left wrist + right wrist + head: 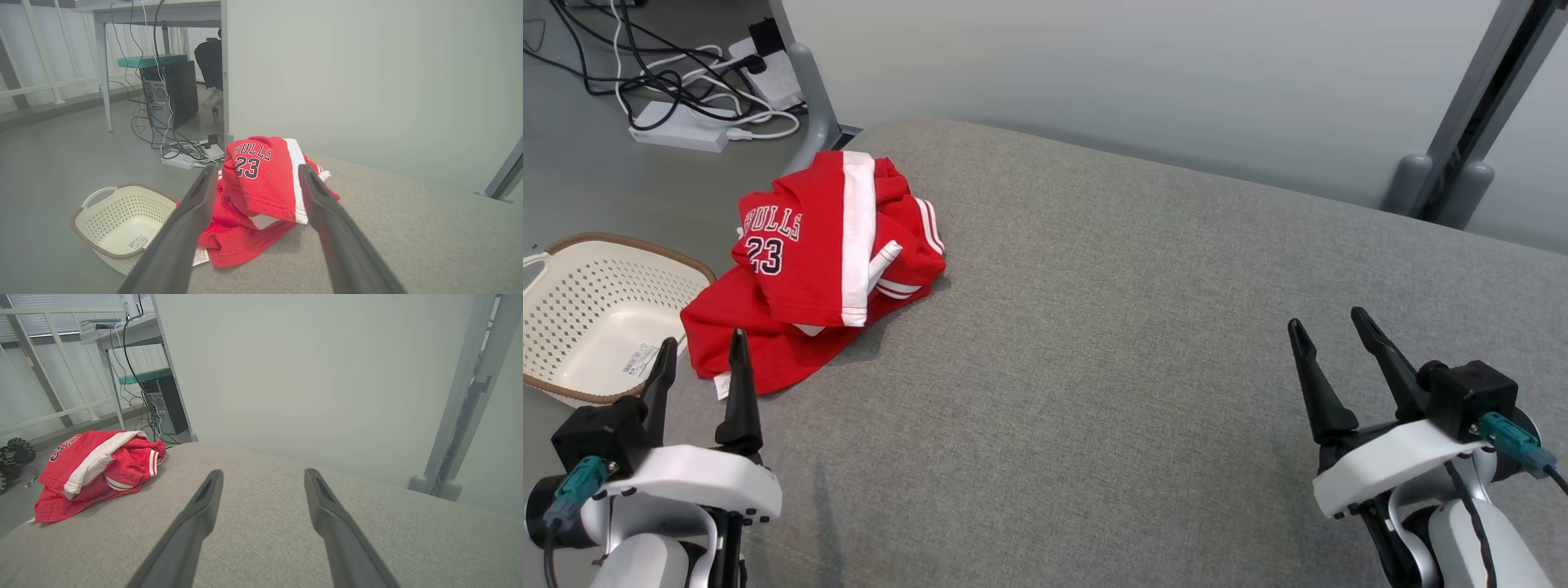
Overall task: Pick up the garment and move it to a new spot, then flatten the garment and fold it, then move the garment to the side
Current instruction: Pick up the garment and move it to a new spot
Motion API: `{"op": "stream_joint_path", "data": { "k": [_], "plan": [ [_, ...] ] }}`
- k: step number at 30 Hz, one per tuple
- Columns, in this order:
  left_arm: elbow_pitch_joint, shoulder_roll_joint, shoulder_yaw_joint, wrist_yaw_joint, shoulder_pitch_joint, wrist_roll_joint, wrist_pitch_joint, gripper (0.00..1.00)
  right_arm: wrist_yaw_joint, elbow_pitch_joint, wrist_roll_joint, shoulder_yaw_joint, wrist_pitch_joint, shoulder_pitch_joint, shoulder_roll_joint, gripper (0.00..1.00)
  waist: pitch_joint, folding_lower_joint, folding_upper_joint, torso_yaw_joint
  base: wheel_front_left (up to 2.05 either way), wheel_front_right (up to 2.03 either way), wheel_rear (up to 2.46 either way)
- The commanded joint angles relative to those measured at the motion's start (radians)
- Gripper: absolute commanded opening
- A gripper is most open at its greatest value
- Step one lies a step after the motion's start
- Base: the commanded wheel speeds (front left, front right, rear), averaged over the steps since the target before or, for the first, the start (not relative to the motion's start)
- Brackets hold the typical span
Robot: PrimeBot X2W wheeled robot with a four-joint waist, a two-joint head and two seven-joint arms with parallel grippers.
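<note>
Red garment (pixel 825 261) lies bunched up on the grey cushion (pixel 1135 327). From the head cam it's just ahead of the left gripper (pixel 704 339), with a cream basket (pixel 580 302) down on the floor off that gripper's left. The right gripper (pixel 1325 318) is well apart from the garment, which is far off to its left. Both grippers are spread wide with nothing in them. Cables (pixel 678 90) trail on the floor beyond the garment.

The left wrist cam frames the garment between the fingers, just past the tips, with the "23" print facing up. It adds a PC tower (pixel 175 94) under a desk and a shoe (pixel 212 98) beside it.

On the right wrist cam the garment is ahead and left of the fingers, white stripe on top. New here is a knobbly wheel (pixel 14 451) far left; a grey post (pixel 461 416) stands ahead-right.
</note>
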Motion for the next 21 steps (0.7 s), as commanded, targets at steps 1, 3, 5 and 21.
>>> {"op": "stream_joint_path", "data": {
  "k": [1,3,5,21],
  "plan": [
    [-0.003,0.003,0.005,0.004,-0.022,-0.006,-0.004,1.0,0.0,-0.01,0.003,-0.001,0.004,-0.017,-0.008,1.0,0.014,0.0,-0.0001,-0.006,0.0,0.0,0.0],
    [-0.003,0.003,0.005,-0.001,-0.044,-0.014,0.001,1.0,0.0,-0.016,0.0,-0.005,0.008,-0.022,-0.009,1.0,0.033,0.0,-0.0001,-0.013,0.0,0.0,0.0],
    [0.012,0.007,0.005,-0.01,-0.074,-0.019,0.009,1.0,0.0,-0.022,-0.006,-0.004,0.015,-0.029,-0.011,1.0,0.059,0.0,-0.0001,-0.023,0.0,0.0,0.0],
    [0.415,0.035,0.03,-0.15,-0.389,-0.173,0.2,1.0,0.0,-0.085,-0.023,-0.011,0.06,-0.11,-0.047,1.0,0.268,0.0,-0.0001,-0.148,0.0,0.0,0.0]
  ]
}}
